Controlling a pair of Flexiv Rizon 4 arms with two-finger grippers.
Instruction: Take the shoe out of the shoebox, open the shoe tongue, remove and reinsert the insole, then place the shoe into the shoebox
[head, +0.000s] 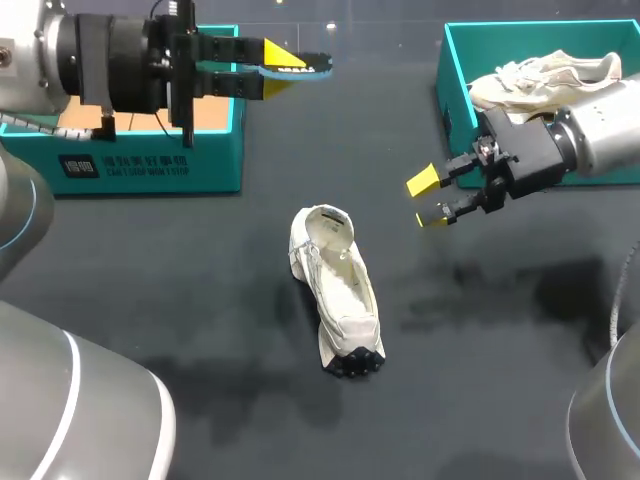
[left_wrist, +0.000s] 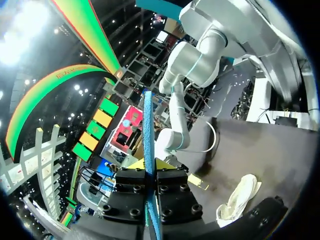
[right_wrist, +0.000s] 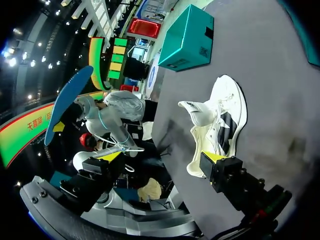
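The dark table (head: 180, 300) carries the shoe (head: 337, 292) at its middle, toe on the far side and heel opening nearer the robot. The left hand (head: 278, 68), clenched on the blue insole (head: 312, 66), hangs beyond the toe to its left. The right hand (head: 428, 200) stands open, closer to the shoe.

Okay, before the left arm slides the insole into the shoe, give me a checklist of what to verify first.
1. Grip: the left gripper clamps the insole from both sides: ok.
2. Access: the shoe lies on the table with its opening showing from above: ok.
3. Opening spread wide enough for the insole: cannot tell.
4. Support: the right gripper is open and apart from the shoe, so nothing steadies it: not ok.
5. Path: bare table between insole and shoe: ok.
6. Insole heel matched to shoe heel: cannot tell.
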